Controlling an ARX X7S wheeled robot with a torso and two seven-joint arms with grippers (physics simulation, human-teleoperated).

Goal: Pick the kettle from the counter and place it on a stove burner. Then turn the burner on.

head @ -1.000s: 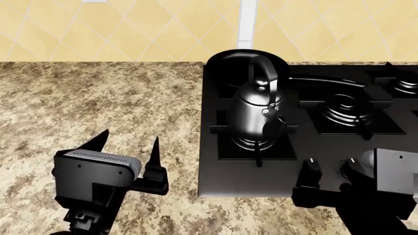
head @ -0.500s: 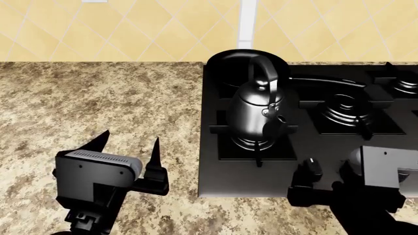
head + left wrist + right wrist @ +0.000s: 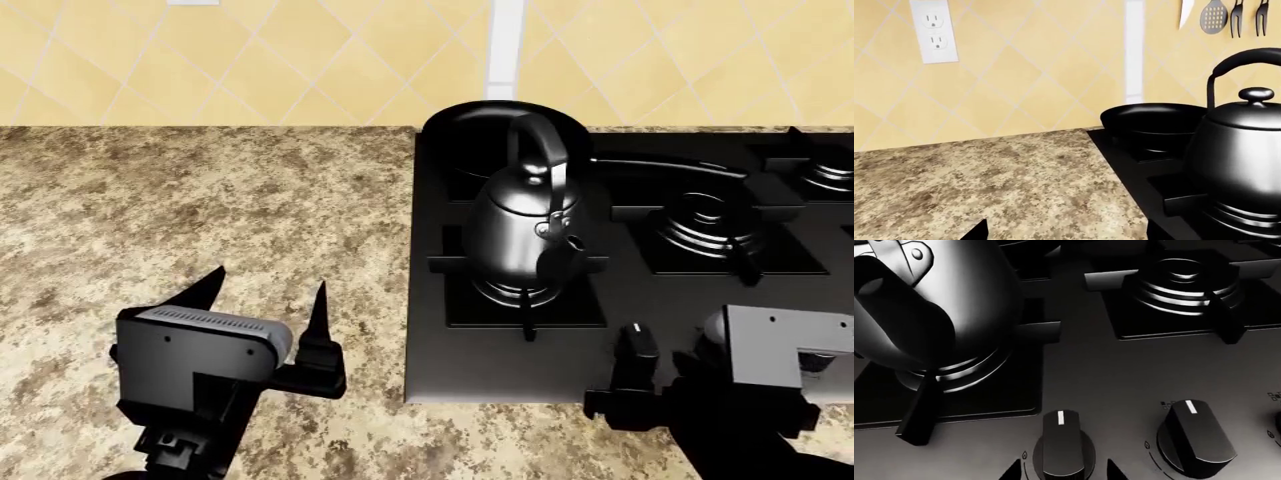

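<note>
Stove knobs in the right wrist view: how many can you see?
2 in full: one knob lined up between the right gripper's fingertips, in front of the kettle's burner, and another knob beside it. A dark edge at the frame border may be a third.

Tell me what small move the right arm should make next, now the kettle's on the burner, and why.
Probably ease the right gripper onto the knob between its fingertips, then close. The kettle already sits on the stove burner, and that knob sits just in front of it, ungripped.
</note>
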